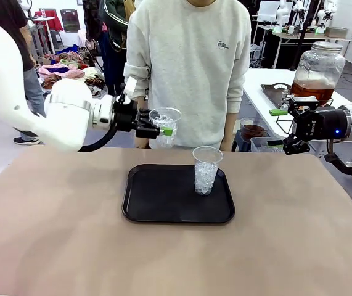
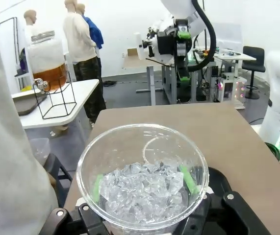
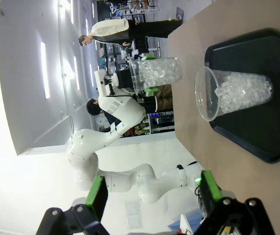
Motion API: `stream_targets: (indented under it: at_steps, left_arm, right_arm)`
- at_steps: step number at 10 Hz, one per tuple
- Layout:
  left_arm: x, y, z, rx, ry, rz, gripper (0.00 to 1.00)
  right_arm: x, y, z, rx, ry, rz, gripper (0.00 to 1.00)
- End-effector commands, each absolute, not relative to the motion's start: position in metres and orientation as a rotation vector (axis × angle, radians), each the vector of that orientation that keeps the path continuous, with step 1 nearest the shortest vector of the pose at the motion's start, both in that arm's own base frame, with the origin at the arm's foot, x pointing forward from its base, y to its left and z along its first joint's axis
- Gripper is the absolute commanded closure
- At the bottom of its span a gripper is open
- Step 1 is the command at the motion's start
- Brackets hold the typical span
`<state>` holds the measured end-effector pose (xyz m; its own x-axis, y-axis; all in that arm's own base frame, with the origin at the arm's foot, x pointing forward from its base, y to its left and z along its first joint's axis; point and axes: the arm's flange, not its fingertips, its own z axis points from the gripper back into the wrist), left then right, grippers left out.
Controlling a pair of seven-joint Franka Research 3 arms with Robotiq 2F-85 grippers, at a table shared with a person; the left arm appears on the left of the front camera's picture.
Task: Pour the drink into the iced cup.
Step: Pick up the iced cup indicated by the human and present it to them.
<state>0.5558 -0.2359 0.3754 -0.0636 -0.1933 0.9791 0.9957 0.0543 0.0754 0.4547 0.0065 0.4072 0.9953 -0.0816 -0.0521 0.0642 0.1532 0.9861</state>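
Note:
My left gripper (image 1: 163,131) is shut on a clear plastic iced cup (image 1: 164,121), holding it upright in the air behind the tray's far left corner, in front of the person's torso. In the left wrist view its green pads (image 2: 189,179) press both sides of that cup (image 2: 142,196), which is partly filled with ice. A second iced cup (image 1: 206,171) stands on the black tray (image 1: 157,203). The drink (image 1: 311,91), amber liquid, sits in a glass dispenser jar on the side table at far right. My right gripper (image 1: 282,129) hangs open and empty near that table.
A person in a pale sweatshirt (image 1: 188,61) stands at the far side. A small cup of dark brown liquid (image 1: 251,130) sits past the table's far right edge. The tan tabletop (image 1: 52,234) has free room left, right and in front of the tray.

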Motion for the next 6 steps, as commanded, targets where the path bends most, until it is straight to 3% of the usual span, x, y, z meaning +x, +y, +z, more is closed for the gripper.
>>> stream_targets:
  at_steps: [1, 6]
  left_arm:
    - [0.5656, -0.2395, 0.3881, -0.987, -1.120, -1.290, 0.28]
    - [0.5601, -0.2385, 0.3840, -0.985, -1.139, -1.299, 0.28]
  right_arm:
    - [0.4548, 0.0071, 0.4090, 1.415, -0.017, -0.101, 0.00]
    - [0.4548, 0.0071, 0.4090, 1.415, -0.017, -0.101, 0.00]
